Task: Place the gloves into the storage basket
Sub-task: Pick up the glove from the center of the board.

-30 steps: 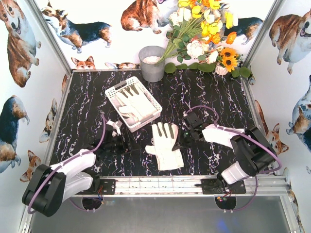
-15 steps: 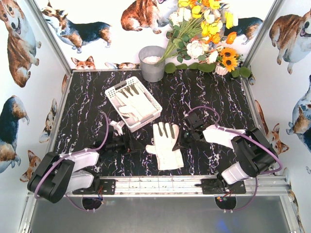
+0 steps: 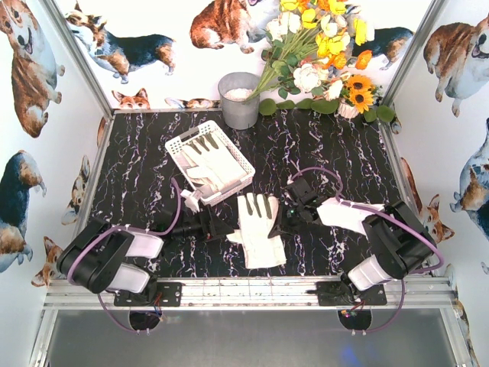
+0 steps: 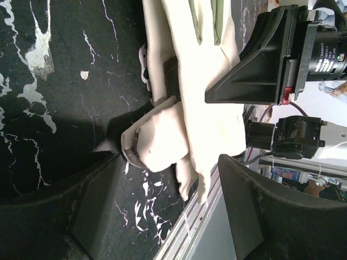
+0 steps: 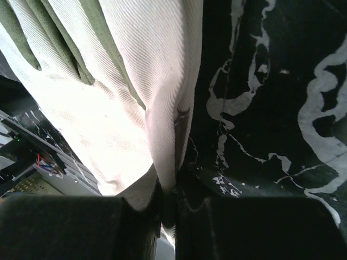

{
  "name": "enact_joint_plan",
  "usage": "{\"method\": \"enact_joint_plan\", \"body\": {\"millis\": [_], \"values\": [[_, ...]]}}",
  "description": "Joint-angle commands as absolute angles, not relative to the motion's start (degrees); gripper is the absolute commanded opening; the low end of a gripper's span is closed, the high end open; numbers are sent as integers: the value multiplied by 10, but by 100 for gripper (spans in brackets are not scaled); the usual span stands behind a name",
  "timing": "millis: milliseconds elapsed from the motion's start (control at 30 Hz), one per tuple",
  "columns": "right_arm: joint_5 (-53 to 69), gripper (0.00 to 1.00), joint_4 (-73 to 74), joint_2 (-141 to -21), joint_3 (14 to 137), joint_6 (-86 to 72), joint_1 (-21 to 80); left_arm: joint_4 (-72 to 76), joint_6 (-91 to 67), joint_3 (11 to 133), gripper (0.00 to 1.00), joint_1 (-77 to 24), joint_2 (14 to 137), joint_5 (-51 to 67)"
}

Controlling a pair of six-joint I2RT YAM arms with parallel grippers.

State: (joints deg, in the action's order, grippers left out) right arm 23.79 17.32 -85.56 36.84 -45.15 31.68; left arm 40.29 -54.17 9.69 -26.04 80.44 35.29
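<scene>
Moved: left gripper [image 3: 223, 227] brought up to the thumb of the loose glove [image 3: 260, 233], jaws spread.
Right gripper [image 3: 289, 218]: clenched on the glove's other edge.
Glove: table's near-middle, beside storage basket [image 3: 233, 147].
Next: left closure needed, then lift.

You had a cream-white glove [image 3: 258, 229] with dark grey-green finger patches in front of you, on a black table [image 3: 344, 145] streaked with white marble veins. Your basket [image 3: 183, 143] was white, and the gloves [image 3: 210, 164] in it were cream with dark fingers. The bucket [image 3: 238, 103] was grey. The walls [image 3: 30, 153] were white, printed with brown, black and white corgis. The flowers [image 3: 321, 46] were yellow, orange and white over green leaves.
</scene>
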Motion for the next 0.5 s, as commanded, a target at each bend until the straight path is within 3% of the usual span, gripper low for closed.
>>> {"method": "enact_joint_plan", "body": {"millis": [0, 467], "values": [[241, 0, 127, -866, 383, -456, 327, 360, -525, 78, 68, -265, 835, 309], [245, 0, 111, -893, 396, -451, 346, 539, -598, 77, 57, -313, 954, 302]]}}
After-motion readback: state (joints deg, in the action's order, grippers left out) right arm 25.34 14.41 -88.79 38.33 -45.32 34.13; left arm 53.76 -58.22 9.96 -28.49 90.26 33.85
